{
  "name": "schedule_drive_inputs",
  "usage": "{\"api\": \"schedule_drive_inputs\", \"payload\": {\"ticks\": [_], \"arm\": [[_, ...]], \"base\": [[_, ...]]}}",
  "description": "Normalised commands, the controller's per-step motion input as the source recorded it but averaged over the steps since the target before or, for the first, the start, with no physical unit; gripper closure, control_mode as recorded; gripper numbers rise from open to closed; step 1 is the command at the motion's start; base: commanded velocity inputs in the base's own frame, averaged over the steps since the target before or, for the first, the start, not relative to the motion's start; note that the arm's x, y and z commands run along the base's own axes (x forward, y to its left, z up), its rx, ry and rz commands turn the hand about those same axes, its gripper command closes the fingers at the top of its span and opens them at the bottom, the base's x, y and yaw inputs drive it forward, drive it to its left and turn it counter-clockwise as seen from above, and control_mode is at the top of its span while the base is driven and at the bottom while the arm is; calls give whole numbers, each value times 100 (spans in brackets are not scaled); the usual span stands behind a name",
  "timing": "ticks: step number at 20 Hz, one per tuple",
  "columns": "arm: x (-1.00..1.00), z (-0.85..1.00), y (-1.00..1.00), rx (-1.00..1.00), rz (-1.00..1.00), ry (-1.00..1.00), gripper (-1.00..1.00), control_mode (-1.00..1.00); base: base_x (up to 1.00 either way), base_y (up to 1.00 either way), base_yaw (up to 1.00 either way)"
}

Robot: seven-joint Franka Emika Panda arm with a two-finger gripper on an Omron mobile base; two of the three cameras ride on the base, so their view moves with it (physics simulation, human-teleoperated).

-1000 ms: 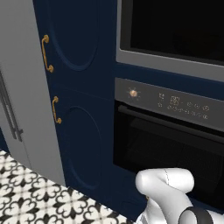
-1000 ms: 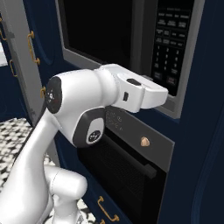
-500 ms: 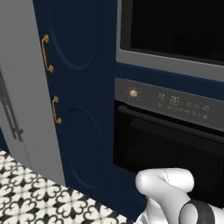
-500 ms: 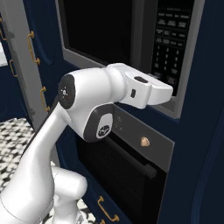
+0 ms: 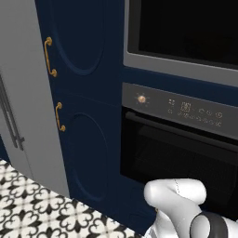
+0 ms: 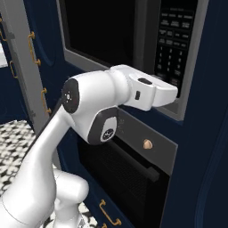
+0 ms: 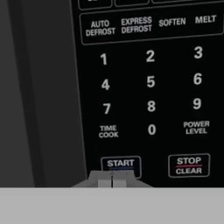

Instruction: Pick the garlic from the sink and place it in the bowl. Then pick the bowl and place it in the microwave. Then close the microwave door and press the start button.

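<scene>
My gripper (image 7: 112, 180) is pinched fully together with nothing between its tips, which sit side by side right at the lower edge of the START button (image 7: 120, 165) on the microwave (image 6: 133, 49) keypad; whether they actually touch the button I cannot tell. Just to the right of START sits the STOP CLEAR button (image 7: 189, 165), and above them run the number keys (image 7: 151, 82) in rows, with TIME COOK beside the zero on one side and POWER LEVEL on the other. Higher still are AUTO DEFROST, EXPRESS DEFROST, SOFTEN and MELT. Seen from my right base camera, my hand reaches forward to the lower part of the black control panel (image 6: 176, 35), which stands at the right of the microwave door (image 6: 100, 31). That door lies shut and flush in its grey frame, its dark glass window giving no sight of what is inside. Directly below the microwave is the black oven (image 5: 179, 153), with a copper knob (image 5: 142, 99), a small display (image 5: 186, 106) and a bar handle (image 5: 181, 131) across its door. To the left of both stand navy cabinet doors (image 5: 83, 102) with brass handles (image 5: 49, 56), then a grey panel (image 5: 23, 93), and under them a black-and-white patterned tile floor (image 5: 42, 209).
</scene>
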Motion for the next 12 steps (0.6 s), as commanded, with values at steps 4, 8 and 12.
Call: {"api": "schedule_drive_inputs", "payload": {"ticks": [4, 8, 12], "arm": [[18, -1, -53, 6, 19, 0, 100, -100], [23, -2, -49, 8, 23, 0, 100, -100], [39, 0, -23, 5, 14, 1, 100, -100]], "base": [[0, 0, 0], [0, 0, 0], [0, 0, 0]]}}
